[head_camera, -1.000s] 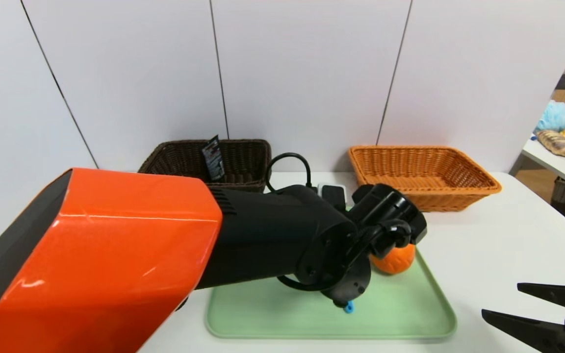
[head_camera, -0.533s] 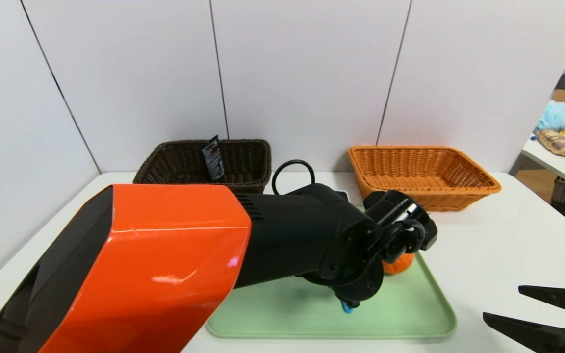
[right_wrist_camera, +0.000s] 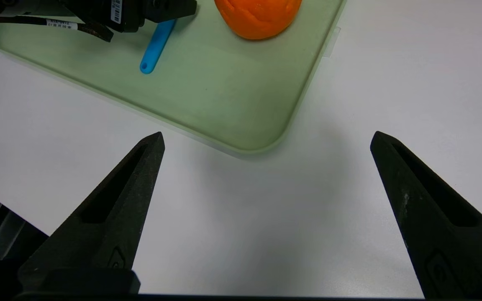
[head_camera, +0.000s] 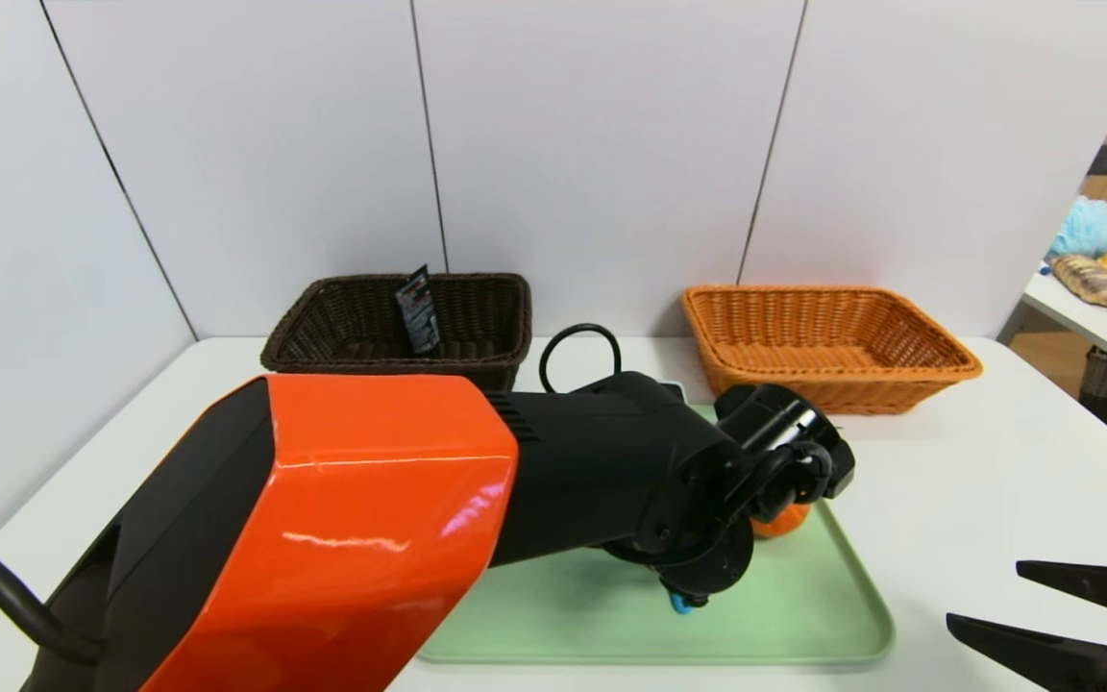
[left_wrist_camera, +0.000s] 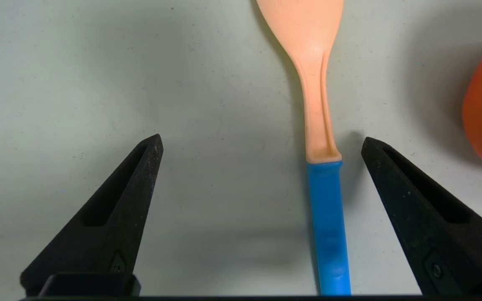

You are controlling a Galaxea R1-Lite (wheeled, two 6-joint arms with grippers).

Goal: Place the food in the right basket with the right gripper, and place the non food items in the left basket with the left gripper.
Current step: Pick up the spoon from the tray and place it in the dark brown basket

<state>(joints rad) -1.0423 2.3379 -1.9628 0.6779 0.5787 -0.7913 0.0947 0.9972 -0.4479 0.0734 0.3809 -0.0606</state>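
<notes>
**Now over the spoon, fingers wide**

Nearest me, my right gripper (right_wrist_camera: 266, 138) hangs over the bare white surface (head_camera: 976, 500) at the near right, short of the tray's corner, fingers (right_wrist_camera: 111, 209) spread wide and holding nothing.

Next out is the pale green tray (head_camera: 803, 625). My left gripper (left_wrist_camera: 262, 140) is down over it, its black wrist and orange arm segment blocking much of my head view. From the left wrist I see its fingers (left_wrist_camera: 115, 209) wide apart with the spoon (left_wrist_camera: 322, 167) lying flat on the tray between them, much closer to one finger than the other; neither finger touches it. The blue handle points back toward the gripper and the pale bowl away from it. From the head view only the tip of the blue handle peeks out below the wrist.

The orange (right_wrist_camera: 257, 16) sits on the tray just beside the spoon, on its right, mostly hidden behind my left wrist in the head view.

Farthest back, by the wall, stand the two baskets: the dark brown one (head_camera: 323, 336) on the left, with the black tube (head_camera: 417, 309) standing inside it, and the orange-tan one (head_camera: 827, 341) on the right.
</notes>
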